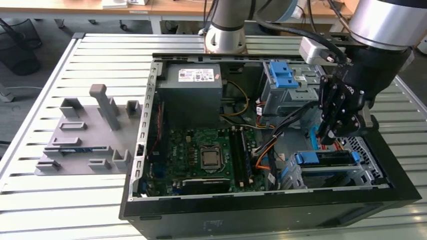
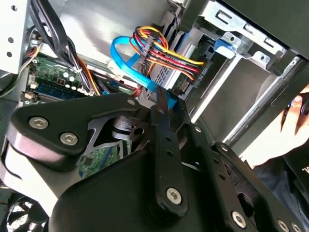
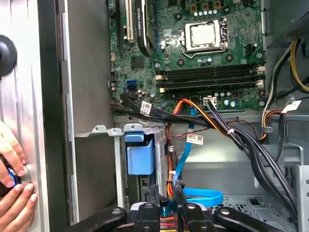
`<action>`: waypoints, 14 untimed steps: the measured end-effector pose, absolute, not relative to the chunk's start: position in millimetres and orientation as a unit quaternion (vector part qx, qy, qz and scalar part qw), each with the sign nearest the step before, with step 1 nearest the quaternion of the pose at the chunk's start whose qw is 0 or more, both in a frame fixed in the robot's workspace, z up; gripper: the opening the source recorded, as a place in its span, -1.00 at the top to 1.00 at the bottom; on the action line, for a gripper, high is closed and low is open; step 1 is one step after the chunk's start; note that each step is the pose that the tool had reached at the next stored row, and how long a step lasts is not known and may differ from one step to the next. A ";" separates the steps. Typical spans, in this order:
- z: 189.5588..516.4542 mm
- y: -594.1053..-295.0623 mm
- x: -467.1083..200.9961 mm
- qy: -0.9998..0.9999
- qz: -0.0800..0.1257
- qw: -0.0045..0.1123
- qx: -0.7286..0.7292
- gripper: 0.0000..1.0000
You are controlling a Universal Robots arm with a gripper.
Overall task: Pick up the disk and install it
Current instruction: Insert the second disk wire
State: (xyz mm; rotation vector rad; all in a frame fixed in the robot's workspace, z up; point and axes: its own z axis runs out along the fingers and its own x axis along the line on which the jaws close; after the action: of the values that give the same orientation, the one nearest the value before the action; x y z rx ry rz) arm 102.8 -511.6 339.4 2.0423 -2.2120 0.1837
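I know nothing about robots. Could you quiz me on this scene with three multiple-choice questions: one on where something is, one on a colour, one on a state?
1. Where is the gripper?
A. Beside the computer case, on the exterior view's left
B. Over the computer case, at the exterior view's right
C. Underneath the case

2. What colour is the flat looped cable?
A. Blue
B. Red
C. Green

3. What state is the computer case in?
A. Shut on all sides
B. Wrapped in plastic
C. Open, with the circuit board exposed

Answers:
1 B: the exterior view shows it above the case's right end.
2 A: the cable is blue in both wrist views.
3 C: the green board lies bare to the camera.
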 end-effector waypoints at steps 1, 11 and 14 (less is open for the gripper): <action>338.8 -512.4 102.8 -0.732 0.061 0.062 0.676 0.50; 335.1 -521.3 102.8 -0.734 0.029 0.033 0.678 0.50; 334.9 -523.1 102.8 -0.734 0.029 0.033 0.678 0.50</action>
State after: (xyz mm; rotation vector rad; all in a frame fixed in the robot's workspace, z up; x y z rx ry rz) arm 102.8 -523.1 334.9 2.0853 -2.2576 0.0899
